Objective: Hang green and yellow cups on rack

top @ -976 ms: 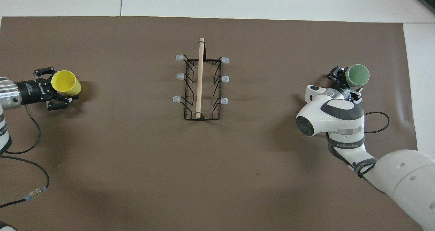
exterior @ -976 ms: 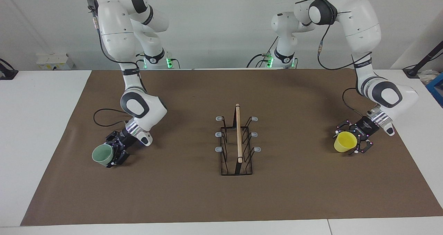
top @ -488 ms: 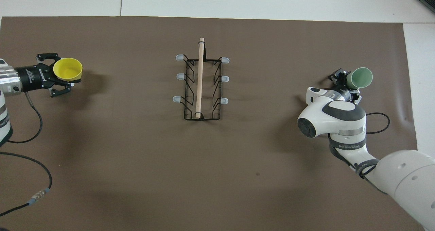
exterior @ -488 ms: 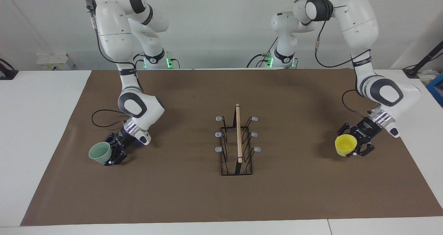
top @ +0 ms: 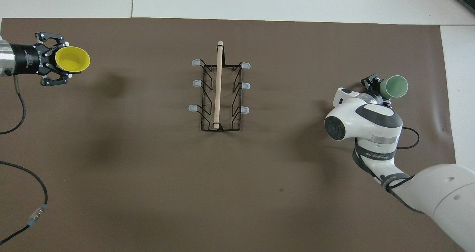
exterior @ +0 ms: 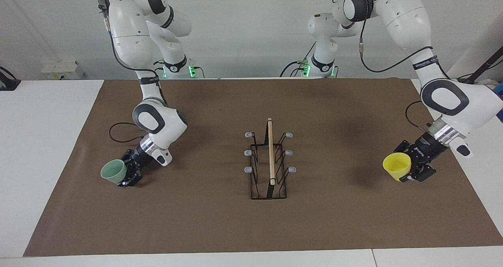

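I am holding a bright yellow tapered cup (exterior: 397, 166) of smooth, faintly glossy plastic in my left gripper (exterior: 408, 168), whose black fingers are looking matt. My right gripper (exterior: 126, 174) is clasping a pale mint-green cup (exterior: 111, 170) of the same smooth plastic (duller in sheen). The narrow rack (exterior: 269, 164) is showing thin black wire, a bare light wooden rod and soft-looking grey prong tips. The brown mat (exterior: 220, 220) is lying matt, like paper or cloth, on a smooth white table (exterior: 39, 149). My arm shells are gleaming glossy white.
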Robot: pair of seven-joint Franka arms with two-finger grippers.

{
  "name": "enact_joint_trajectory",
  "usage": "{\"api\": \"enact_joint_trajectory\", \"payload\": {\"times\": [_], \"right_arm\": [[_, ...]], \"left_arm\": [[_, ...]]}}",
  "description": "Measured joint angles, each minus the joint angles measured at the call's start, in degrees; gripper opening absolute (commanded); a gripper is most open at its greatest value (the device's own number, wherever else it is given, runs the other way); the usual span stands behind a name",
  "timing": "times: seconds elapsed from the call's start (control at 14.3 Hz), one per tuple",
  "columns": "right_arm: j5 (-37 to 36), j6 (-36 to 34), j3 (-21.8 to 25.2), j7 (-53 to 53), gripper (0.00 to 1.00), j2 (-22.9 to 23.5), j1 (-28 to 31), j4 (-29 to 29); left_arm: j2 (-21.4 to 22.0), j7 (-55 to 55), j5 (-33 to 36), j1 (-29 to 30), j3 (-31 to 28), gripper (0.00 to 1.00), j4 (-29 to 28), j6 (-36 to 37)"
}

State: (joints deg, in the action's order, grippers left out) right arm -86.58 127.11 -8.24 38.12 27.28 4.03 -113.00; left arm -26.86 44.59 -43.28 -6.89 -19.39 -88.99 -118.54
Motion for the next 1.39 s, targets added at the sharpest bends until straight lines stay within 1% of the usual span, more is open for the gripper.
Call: {"api": "enact_joint_trajectory", "payload": {"times": [0.14, 0.42, 0.49, 0.56, 0.7, 0.84, 0.91, 0.98, 1.05, 1.11, 1.18, 1.25, 1.39], "right_arm": [[11.7, 0.0, -1.2, 4.9, 0.0, -2.7, -0.2, 1.3], [27.0, -1.0, -1.8, 10.3, 0.0, -8.3, -0.6, 1.5], [31.2, -2.5, -2.0, 11.7, 0.0, -9.6, -0.6, 1.9], [35.3, -5.3, -2.8, 13.0, 0.0, -10.7, -0.6, 2.9], [41.2, -12.9, -5.0, 14.4, 0.0, -12.0, -1.3, 7.2], [46.4, -20.0, -6.1, 14.5, 0.0, -12.4, -3.1, 12.4], [51.6, -23.3, -6.2, 14.4, 0.0, -12.4, -3.8, 15.0], [58.7, -25.4, -6.2, 14.4, 0.0, -12.5, -3.7, 17.2], [66.6, -26.3, -6.0, 14.4, 0.0, -12.6, -2.8, 19.0], [72.6, -26.2, -5.9, 14.4, 0.0, -12.7, -1.3, 20.1], [76.4, -25.7, -5.8, 14.5, 0.0, -12.8, 0.0, 20.8], [78.7, -25.3, -5.8, 14.6, 0.0, -12.9, 1.0, 21.2], [83.5, -24.5, -5.8, 14.5, 0.0, -13.2, 1.4, 21.6]], "left_arm": [[2.8, 0.2, 9.1, -1.4, 2.3, 0.0, 0.1, -1.2], [9.9, 0.7, 25.0, -2.0, 7.7, 0.0, -1.0, -1.2], [11.7, 0.8, 28.7, -2.0, 9.0, 0.0, -1.9, -1.2], [13.6, 0.9, 31.9, -2.1, 10.5, 0.0, -3.3, -1.2], [17.7, 1.3, 36.1, -2.1, 13.4, 0.0, -7.0, -2.5], [21.6, 1.4, 39.0, -2.1, 15.7, 0.0, -12.0, -7.0], [23.4, 1.4, 40.4, -2.1, 16.7, 0.0, -14.6, -9.6], [24.6, 1.4, 41.5, -2.1, 17.8, 0.0, -16.8, -12.1], [25.5, 1.5, 42.4, -2.1, 18.8, 0.0, -18.9, -15.2], [26.0, 1.5, 42.9, -2.1, 19.7, 0.0, -20.6, -18.8], [26.3, 1.5, 43.3, -2.1, 20.6, 0.0, -22.5, -23.2], [26.5, 1.5, 43.6, -2.1, 21.5, 0.0, -24.6, -28.1], [26.7, 1.5, 44.7, -2.1, 23.2, 0.0, -28.6, -36.3]]}}
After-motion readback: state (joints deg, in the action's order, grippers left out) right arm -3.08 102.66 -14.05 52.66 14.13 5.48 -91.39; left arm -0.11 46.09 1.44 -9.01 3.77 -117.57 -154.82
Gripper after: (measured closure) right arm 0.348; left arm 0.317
